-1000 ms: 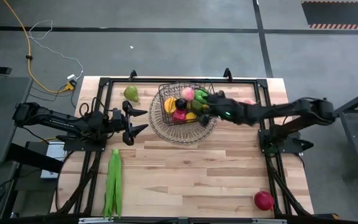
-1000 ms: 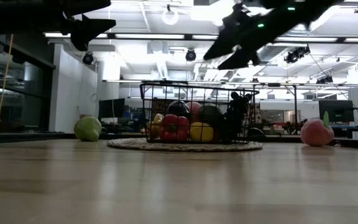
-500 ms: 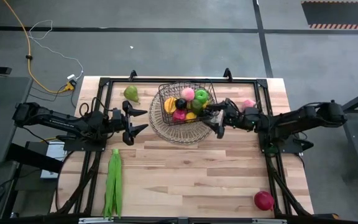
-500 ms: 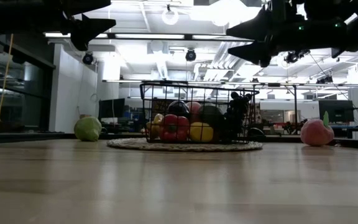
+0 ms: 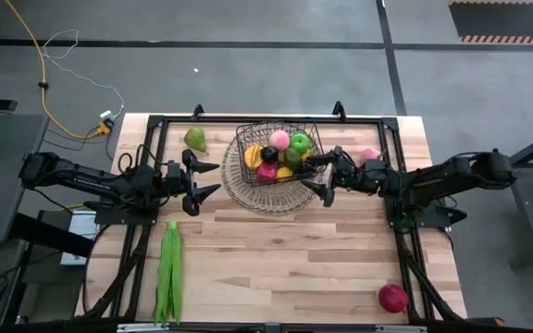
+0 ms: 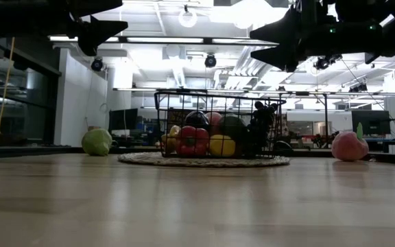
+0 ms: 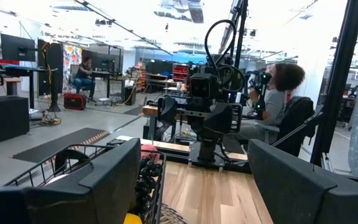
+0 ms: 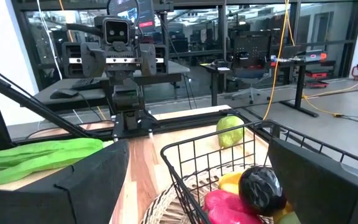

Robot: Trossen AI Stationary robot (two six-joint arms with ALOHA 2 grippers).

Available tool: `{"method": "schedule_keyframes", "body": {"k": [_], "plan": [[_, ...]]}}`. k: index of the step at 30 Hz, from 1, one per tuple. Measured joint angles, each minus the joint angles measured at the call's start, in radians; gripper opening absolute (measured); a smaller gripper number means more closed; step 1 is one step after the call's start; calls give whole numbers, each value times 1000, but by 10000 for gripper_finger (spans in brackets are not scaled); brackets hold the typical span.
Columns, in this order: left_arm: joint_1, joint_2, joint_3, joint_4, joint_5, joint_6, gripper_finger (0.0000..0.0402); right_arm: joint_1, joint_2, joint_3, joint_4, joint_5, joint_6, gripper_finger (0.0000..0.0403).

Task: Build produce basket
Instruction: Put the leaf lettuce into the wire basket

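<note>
The wire basket (image 5: 276, 168) stands at the table's far middle on a round woven mat and holds several fruits: red, yellow, green, pink and dark pieces (image 6: 208, 137). A green pear (image 5: 195, 139) lies left of it, and a pink piece (image 5: 370, 154) right of it. Long green pods (image 5: 168, 270) lie at the near left, and a red apple (image 5: 392, 297) at the near right. My right gripper (image 5: 320, 176) is open and empty, above the table just right of the basket's rim (image 8: 210, 155). My left gripper (image 5: 206, 176) is open and empty, left of the basket.
Black frame rails (image 5: 396, 213) run along the table's left, right and far sides. The near middle of the wooden top (image 5: 285, 268) is bare. A seated person (image 7: 278, 93) shows in the room beyond the table.
My right gripper has drawn back from over the basket toward the table's right edge and now hangs level beside the basket's right rim. It has kept still for the last half second. The fruit in the basket has stayed in place.
</note>
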Motion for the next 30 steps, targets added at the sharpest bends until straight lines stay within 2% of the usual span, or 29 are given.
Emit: {"method": "schedule_keyframes", "body": {"k": [9,12,15,18,20,22,25,30], "plan": [[0,0,0,0,-6,2,287,0,0,0,-2,-1,0,374],[0,0,21,-63,-83,-98,286,0,0,0,-8,-1,0,374],[-8,1,138,-389,-162,-211,282,0,0,0,-8,-1,3,374],[-28,44,287,-784,-242,-396,277,0,0,0,-8,-1,6,374],[-49,91,366,-1023,-258,-538,275,0,0,0,-9,-1,8,374],[-76,136,431,-1203,-229,-656,273,0,0,0,-14,-1,8,374],[-131,200,484,-1432,-113,-809,273,0,1,0,-18,-1,8,374],[-273,272,496,-1677,6,-1109,273,0,1,0,-25,-1,9,374]]}}
